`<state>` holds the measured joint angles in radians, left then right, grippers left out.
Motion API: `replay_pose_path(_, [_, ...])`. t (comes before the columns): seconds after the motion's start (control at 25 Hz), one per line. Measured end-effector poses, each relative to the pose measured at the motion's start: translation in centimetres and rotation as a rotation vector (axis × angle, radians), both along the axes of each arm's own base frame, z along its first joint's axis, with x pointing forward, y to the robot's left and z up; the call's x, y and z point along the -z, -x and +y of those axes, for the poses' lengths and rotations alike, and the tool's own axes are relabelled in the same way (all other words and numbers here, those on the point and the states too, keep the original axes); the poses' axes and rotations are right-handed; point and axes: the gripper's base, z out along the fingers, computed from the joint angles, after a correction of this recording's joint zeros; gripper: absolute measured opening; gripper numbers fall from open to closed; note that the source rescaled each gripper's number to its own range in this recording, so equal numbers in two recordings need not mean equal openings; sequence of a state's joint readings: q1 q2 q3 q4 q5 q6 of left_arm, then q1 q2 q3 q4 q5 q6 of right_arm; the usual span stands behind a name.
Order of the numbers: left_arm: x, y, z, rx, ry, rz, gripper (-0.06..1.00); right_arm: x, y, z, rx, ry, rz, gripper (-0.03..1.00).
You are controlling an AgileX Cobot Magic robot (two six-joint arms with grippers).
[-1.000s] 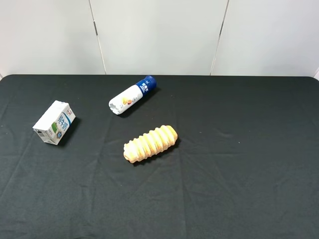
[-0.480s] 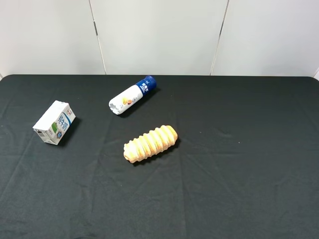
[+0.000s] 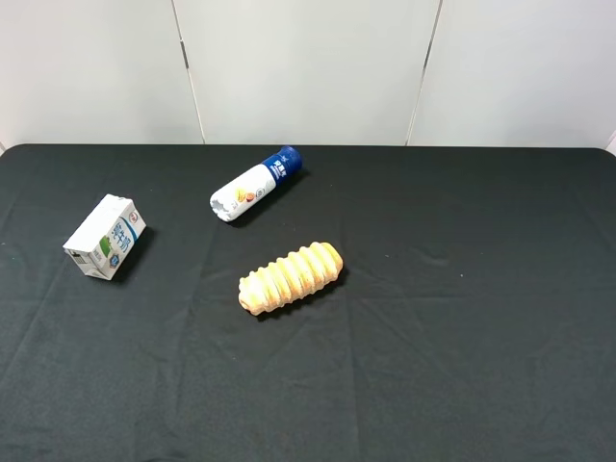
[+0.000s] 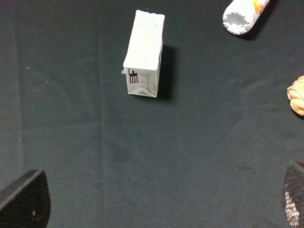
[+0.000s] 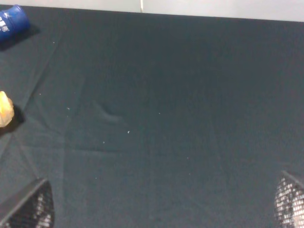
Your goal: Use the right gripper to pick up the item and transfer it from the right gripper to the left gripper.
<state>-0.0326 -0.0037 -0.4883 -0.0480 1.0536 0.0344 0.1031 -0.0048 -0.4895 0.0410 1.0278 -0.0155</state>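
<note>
The milk carton (image 3: 104,237) lies on its side at the left of the black table, white with blue lettering and green at its base. It also shows in the left wrist view (image 4: 144,54), end-on and well ahead of my left gripper (image 4: 159,209). Only the two black fingertips (image 4: 23,199) of that gripper show, spread wide and empty. My right gripper (image 5: 159,209) is also open and empty, with its fingertips (image 5: 28,204) over bare cloth on the right side. The carton is out of the right wrist view. Neither gripper shows in the exterior high view.
A white bottle with a blue cap (image 3: 255,183) lies behind the middle of the table. A ridged orange-tan bread roll (image 3: 291,277) lies at the middle. The black cloth (image 3: 462,318) covers the table, with a white wall behind.
</note>
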Motion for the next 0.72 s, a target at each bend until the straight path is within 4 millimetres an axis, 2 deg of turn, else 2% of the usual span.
replay_pose_path(0.44, [0.0,0.0,0.02,-0.003,0.001,0.0,0.94,0.0,0.0,0.0,0.003,0.0,0.0,0.99])
replay_pose_path(0.72, [0.0,0.0,0.02,-0.003,0.001,0.0,0.94,0.0,-0.03,0.03,0.102,0.0,0.0,0.99])
